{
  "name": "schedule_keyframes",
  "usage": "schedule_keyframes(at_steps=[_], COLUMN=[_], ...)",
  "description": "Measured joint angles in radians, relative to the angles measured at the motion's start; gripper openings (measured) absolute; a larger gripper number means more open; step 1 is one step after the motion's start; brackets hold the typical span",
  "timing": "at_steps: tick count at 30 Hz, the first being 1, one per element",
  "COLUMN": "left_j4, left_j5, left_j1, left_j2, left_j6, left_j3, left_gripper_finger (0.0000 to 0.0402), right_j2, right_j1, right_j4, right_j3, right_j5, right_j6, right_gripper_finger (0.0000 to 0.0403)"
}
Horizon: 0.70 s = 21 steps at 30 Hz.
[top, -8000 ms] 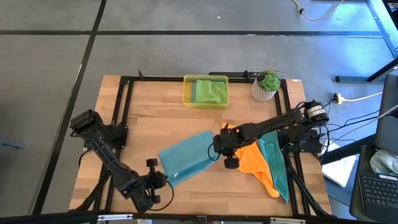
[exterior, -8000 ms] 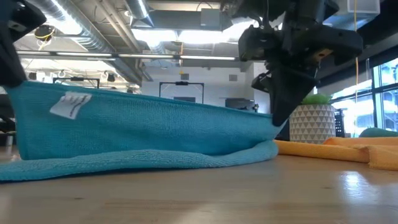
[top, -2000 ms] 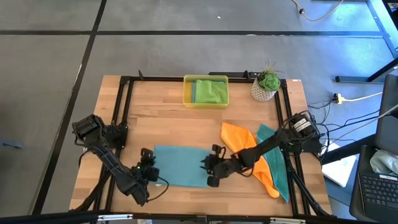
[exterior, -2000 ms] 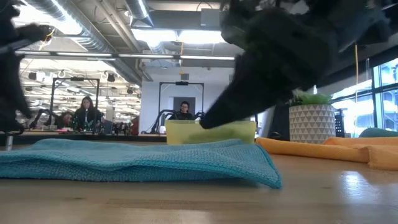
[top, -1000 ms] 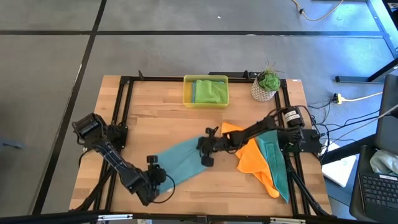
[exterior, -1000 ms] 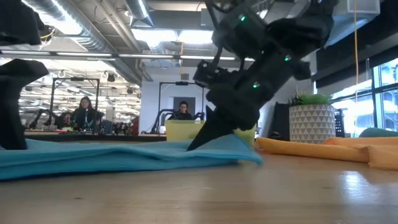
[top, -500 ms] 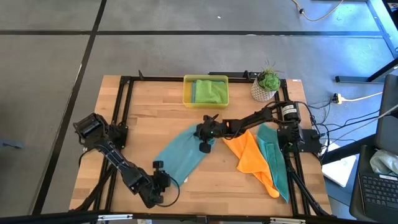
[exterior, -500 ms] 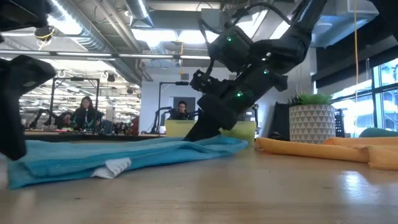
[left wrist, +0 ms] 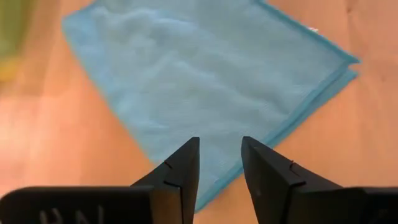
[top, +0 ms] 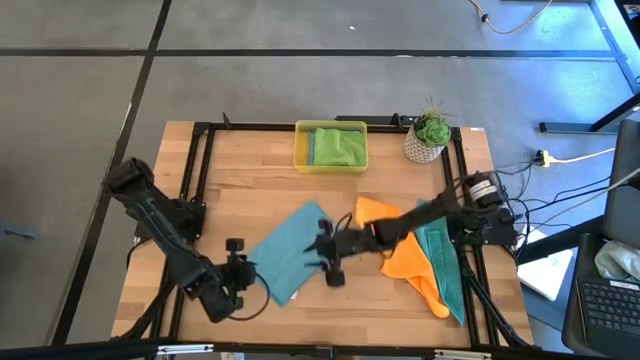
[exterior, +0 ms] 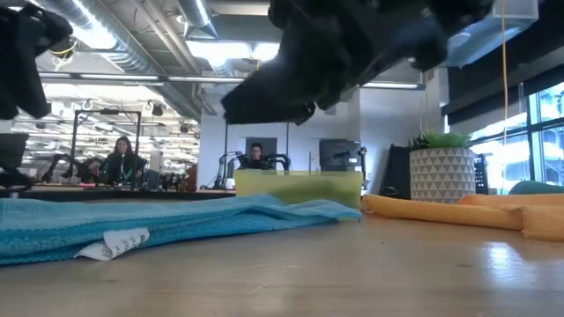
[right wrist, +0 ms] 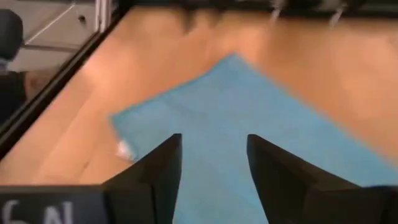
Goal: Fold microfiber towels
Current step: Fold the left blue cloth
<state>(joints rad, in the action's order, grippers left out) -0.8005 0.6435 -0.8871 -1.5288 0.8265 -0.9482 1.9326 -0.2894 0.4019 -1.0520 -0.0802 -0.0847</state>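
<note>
nearest the front edge, the left gripper hovers at the near-left of the table, just left of the folded teal towel. in the left wrist view its fingers stand apart w/ a clear gap and nothing between them; the teal towel lies flat on the wood beyond them, folded double w/ two edges showing along one side.

the right gripper hangs mid-table at the teal towel's right edge, arm reaching in from the right side. right wrist view: fingers spread wide, empty, looking down on the blue cloth. low view shows this gripper up off the cloth, not touching it, and a white tag poking out at the cloth's near edge.

right of that gripper, an orange towel lies crumpled, partly over another teal towel near the table's right edge; both unfolded.

far side: yellow tray at the back centre w/ a lime green towel in it and a strip of teal at its left. potted plant to the right of the tray, far-right corner.

low view bg: two people seated at desks, well beyond the table.
</note>
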Motion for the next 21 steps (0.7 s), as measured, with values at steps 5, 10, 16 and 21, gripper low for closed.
schedule_keyframes(at_steps=[5, 10, 16, 21], left_j4=[0.097, 0.162, 0.197, 0.305], left_j5=[0.067, -0.005, -0.042, -0.100], left_j1=[0.007, 0.033, 0.029, 0.014], left_j2=[0.009, 0.006, 0.006, 0.006], left_j6=[-0.116, -0.136, -0.072, -0.056], left_j3=[0.080, 0.163, 0.230, 0.287], left_gripper_finger=[0.0114, 0.0114, 0.0114, 0.0114], right_j2=[0.084, 0.194, 0.347, 0.449], right_j1=[-0.115, -0.161, -0.161, -0.165], right_j4=[-0.005, -0.062, -0.419, -0.658], right_j3=[-0.060, -0.229, -0.541, -0.764], right_j5=[-0.204, -0.240, -0.215, -0.179], right_j6=[0.027, 0.113, 0.197, 0.256], right_gripper_finger=[0.0188, 0.0188, 0.0188, 0.0188])
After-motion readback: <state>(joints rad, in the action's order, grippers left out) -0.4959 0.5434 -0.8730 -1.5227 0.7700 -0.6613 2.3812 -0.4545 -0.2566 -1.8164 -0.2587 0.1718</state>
